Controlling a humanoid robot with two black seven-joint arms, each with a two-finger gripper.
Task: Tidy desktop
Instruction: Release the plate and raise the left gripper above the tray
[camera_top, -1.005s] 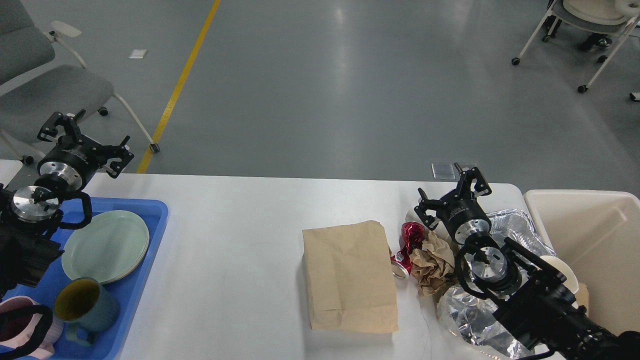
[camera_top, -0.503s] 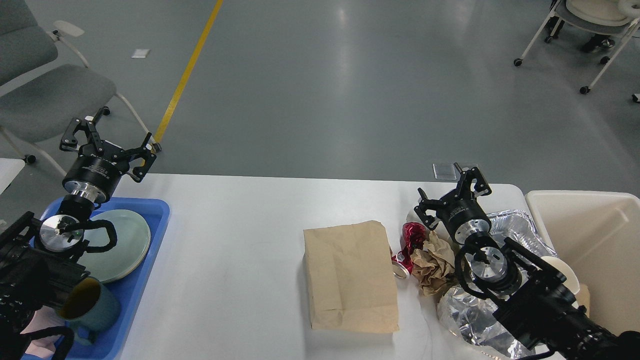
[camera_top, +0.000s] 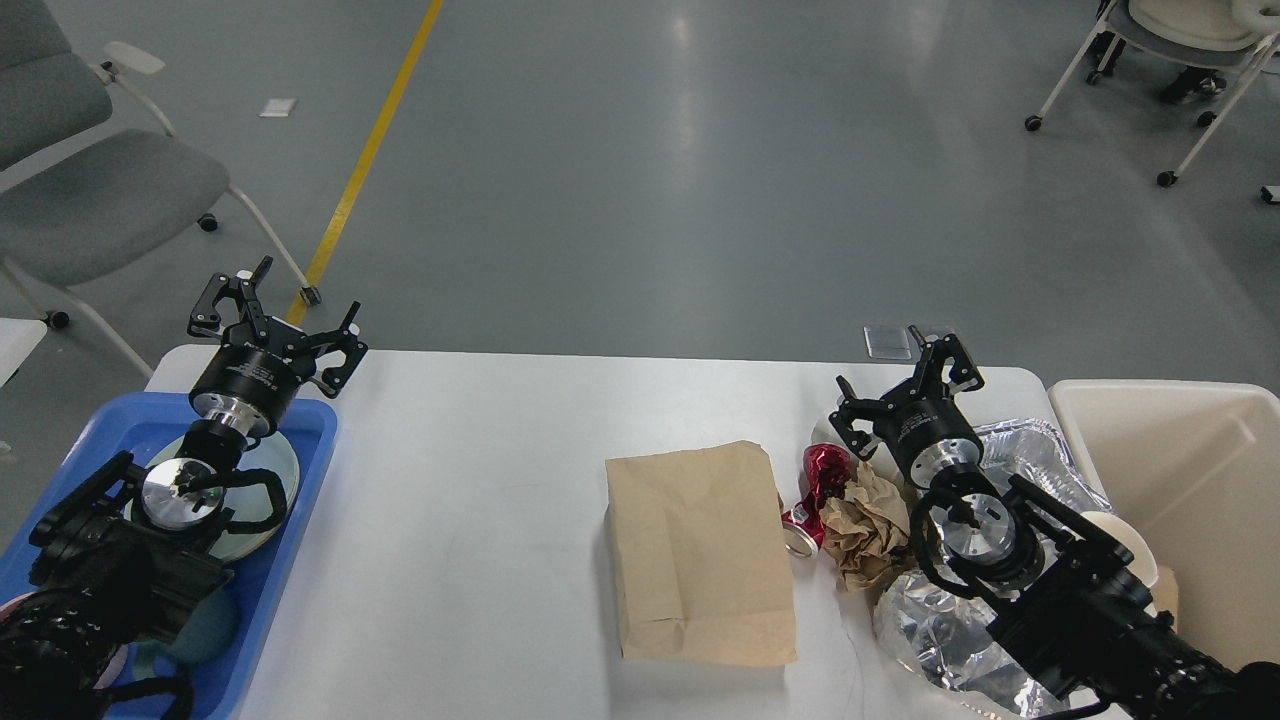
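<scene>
Both end effectors are spread wide and holding nothing. The left end effector (camera_top: 275, 320) hangs over the far left corner of the bench (camera_top: 480, 500), just past the far edge of the blue tray (camera_top: 300, 470), fingers pointing away from the robot; it doesn't look like it's touching anything. The left arm crosses the tray and covers most of the pale green plates (camera_top: 280, 480) in it.

The right end effector (camera_top: 905, 385) hovers with fingers apart over the junk pile at the right end of the bench: a crushed red can (camera_top: 818, 480), a crumpled brown paper wad (camera_top: 865, 520) and crinkled foil (camera_top: 935, 630). Can't tell if a fingertip brushes the can or not.

The white bench fills the lower part of the view, long axis running left to right. A flat brown paper bag (camera_top: 700, 550) lies near the middle, just beside the can. The cream bin (camera_top: 1190, 470) sits off the right end.
</scene>
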